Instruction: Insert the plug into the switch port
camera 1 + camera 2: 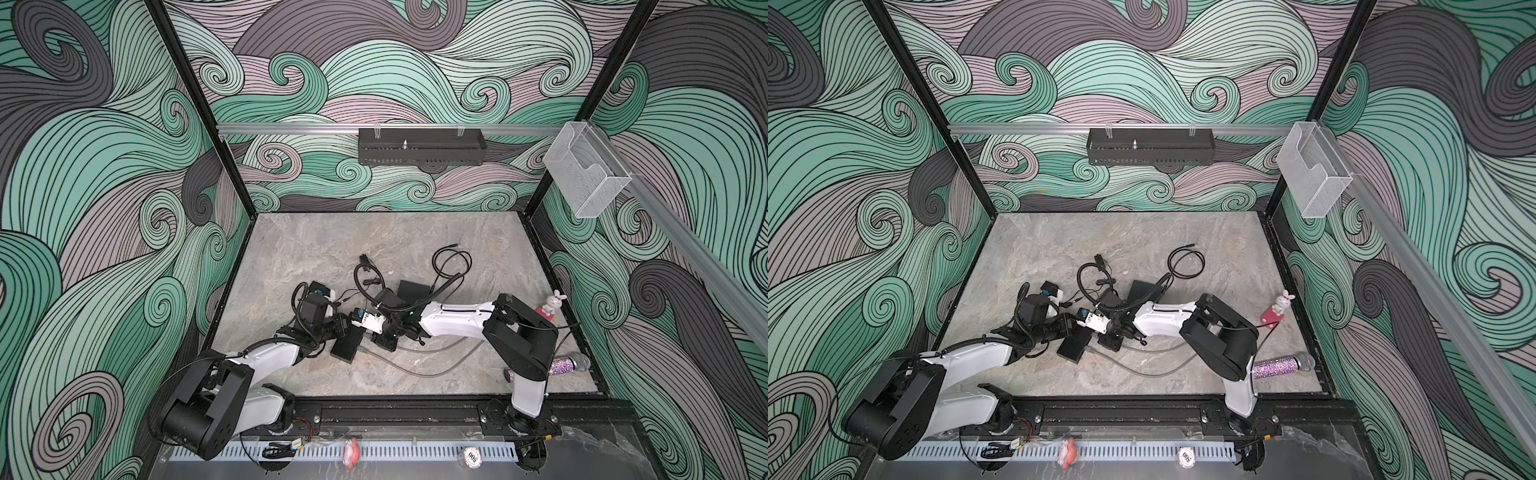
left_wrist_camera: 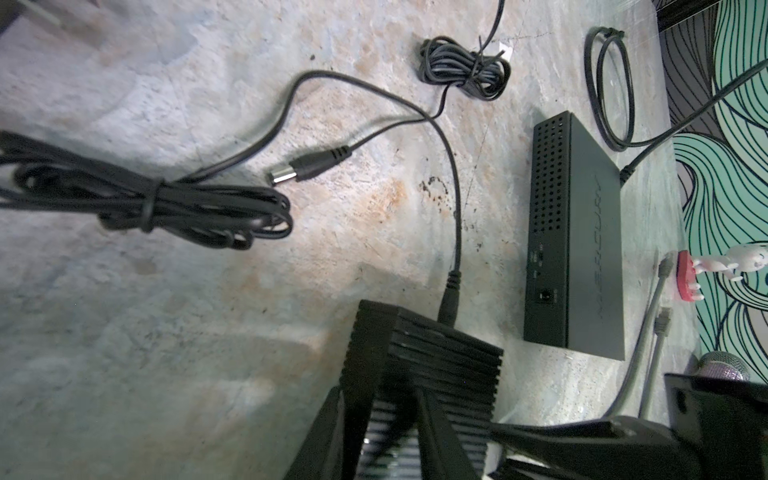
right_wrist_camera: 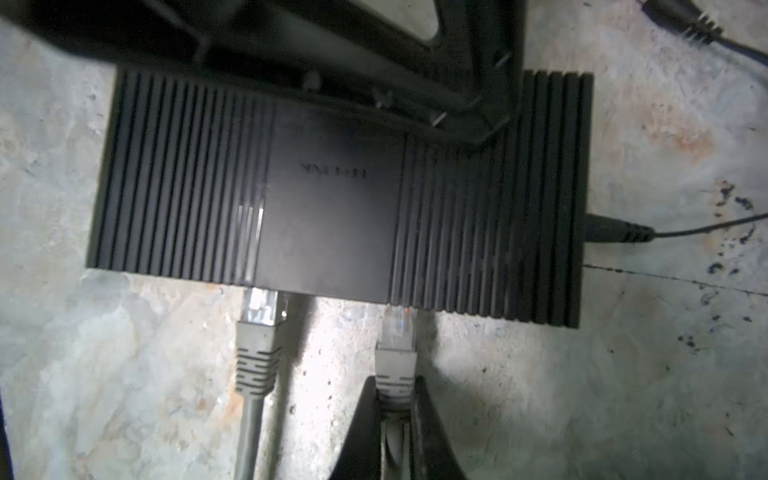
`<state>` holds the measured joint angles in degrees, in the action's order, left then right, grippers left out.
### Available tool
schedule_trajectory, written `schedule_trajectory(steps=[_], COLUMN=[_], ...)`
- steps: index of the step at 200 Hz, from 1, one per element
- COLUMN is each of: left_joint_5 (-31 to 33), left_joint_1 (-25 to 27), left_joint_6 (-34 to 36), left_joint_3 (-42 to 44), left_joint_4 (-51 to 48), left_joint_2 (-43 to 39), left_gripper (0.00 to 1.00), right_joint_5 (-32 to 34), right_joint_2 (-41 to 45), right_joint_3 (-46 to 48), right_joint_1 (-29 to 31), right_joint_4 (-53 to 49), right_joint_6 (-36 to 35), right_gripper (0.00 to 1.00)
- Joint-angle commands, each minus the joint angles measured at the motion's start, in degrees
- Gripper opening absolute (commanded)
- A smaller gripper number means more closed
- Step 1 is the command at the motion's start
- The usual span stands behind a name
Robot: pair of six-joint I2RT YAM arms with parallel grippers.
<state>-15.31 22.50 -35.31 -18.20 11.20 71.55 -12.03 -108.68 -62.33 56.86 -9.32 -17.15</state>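
Plug point(image 3: 397, 328) is a clear RJ45 connector. Orange and blue wire ends show through its shell, and a grey ribbed boot point(image 3: 395, 368) sits behind it. Its tip meets the long port edge of the switch point(image 3: 332, 187), just past the smooth middle panel that carries the lettering. I cannot tell how deep it sits, because the edge of the switch hides the port.

My right hand point(image 3: 395, 395) is closed almost fully, with both fingers pinching the boot from either side, a little back from the switch. My left hand point(image 2: 386, 415) is partly closed on the switch at the edge opposite the ports, one finger on the ribbed top and the other on the smooth side face.

The switch is a flat black box with fine ribs on both sides of its plain centre, and it lies on the marbled tabletop point(image 3: 124, 374). A second plug point(image 3: 259, 307), also clear with a grey boot, meets the same edge just beside mine. A black power lead point(image 3: 615, 228) enters the short end of the switch nearer my plug.
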Motion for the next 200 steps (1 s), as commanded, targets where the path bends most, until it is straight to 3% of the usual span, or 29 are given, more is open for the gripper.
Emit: schedule_trajectory(steps=[1,76,160,200], left_joint_5=[-19.2,-20.5,-20.5,-20.6], left_joint_1=[3.3,3.3,3.3,3.3], left_joint_6=[-0.6,-0.6,-0.8,-0.6], left_joint_3=[2.1,2.3,2.5,2.5], left_joint_4=[-7.0,-6.3,-6.3,-6.2], left_joint_2=[3.2,3.8,3.4,3.5], left_gripper=[0.28,0.28,0.28,0.28], right_joint_5=[0.4,1.8,8.5,7.0], right_joint_2=[-0.8,-4.0,-0.8,-0.1], right_joint_3=[-5.2,-12.1,-5.6,-5.2], right_joint_1=[0.1,-0.7,-0.6,-0.6], right_joint_4=[15.1,13.9,26.2,26.0], right_joint_6=[-3.1,-1.6,5.5,4.0], right_gripper=[0.0,0.0,0.0,0.0])
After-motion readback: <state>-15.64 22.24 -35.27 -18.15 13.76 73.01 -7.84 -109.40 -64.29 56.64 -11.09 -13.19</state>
